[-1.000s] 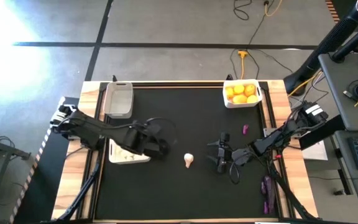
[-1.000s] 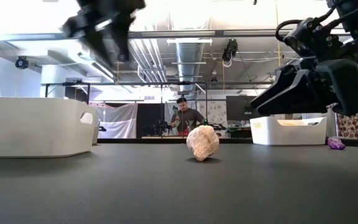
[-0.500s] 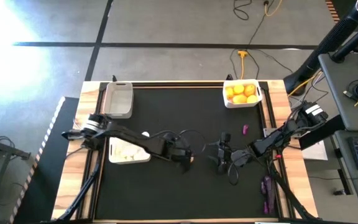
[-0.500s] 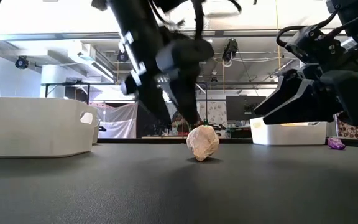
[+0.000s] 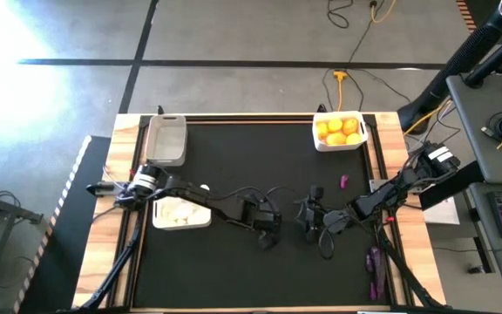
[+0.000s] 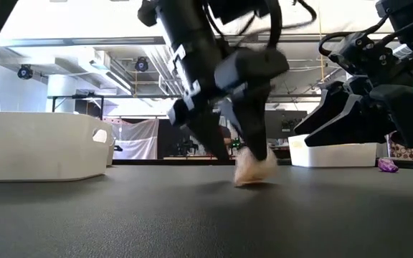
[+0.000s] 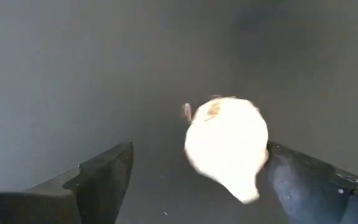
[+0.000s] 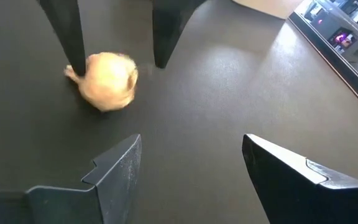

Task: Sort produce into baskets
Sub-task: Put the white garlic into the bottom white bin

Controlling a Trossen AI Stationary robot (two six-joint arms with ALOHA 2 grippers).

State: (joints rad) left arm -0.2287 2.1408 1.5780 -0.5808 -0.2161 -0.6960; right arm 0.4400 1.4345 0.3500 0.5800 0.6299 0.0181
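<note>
Left gripper (image 5: pixel 267 228), moved from beside the white basket (image 5: pixel 158 220) to frame centre, now jaws wide astride the garlic bulb (image 7: pixel 227 144), bulb touching one finger; right gripper (image 5: pixel 308 220), open, empty, just right of it.

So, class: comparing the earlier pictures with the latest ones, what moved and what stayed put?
The left gripper swung from beside the white basket out across the mat and down, open, around the garlic bulb, nudging it slightly. Nothing is gripped yet. The right gripper stayed hovering nearby, open.
</note>
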